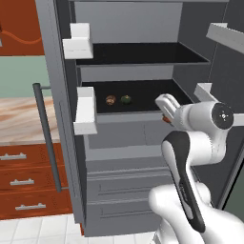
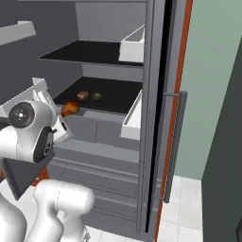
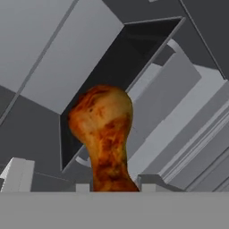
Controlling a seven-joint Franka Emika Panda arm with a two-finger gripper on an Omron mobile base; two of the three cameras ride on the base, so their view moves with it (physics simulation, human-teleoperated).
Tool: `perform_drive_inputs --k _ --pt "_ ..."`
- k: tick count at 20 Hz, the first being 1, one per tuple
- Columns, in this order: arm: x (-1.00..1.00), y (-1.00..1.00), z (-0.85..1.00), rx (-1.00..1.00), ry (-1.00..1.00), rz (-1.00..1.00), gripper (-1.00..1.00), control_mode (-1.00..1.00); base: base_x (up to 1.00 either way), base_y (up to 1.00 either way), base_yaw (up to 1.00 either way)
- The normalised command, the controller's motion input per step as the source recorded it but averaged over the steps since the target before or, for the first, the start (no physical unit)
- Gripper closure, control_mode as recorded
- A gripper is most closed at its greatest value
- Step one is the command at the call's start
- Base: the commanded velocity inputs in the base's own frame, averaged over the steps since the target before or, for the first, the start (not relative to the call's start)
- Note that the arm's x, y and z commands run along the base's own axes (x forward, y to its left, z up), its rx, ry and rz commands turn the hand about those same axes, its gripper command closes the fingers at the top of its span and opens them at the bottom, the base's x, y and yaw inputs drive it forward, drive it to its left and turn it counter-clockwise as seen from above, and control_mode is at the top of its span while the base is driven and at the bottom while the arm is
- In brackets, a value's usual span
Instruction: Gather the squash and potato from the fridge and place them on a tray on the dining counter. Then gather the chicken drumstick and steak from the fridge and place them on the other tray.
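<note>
Chicken drumstick held at its thin end, just outside the open fridge.

The chicken drumstick (image 3: 103, 134) is in the gripper (image 3: 109, 188), whose jaws are part way closed on the narrow bone end; the thick golden-brown head stands out past the fingertips. It looks light and quite stiff, but the glazed skin may be slippery and the heavy head could swing, so a hold nearer the thick part would probably be safer. In the right base view it shows as an orange lump beside the wrist, in front of the lower black shelf (image 1: 143, 90). On that shelf the potato (image 1: 110, 99) and the squash (image 1: 126, 99) lie just beside each other, inside the fridge (image 1: 57, 71).
</note>
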Motion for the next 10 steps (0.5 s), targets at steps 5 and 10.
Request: perform_drive_inputs --k 5,10 --pt "-0.01 -0.01 0.00 0.01 -0.01 0.00 1.00 1.00 -0.22 0.00 0.00" --pt "0.00 0.00 0.00 0.00 0.00 0.00 1.00 1.00 -0.42 0.00 0.00"
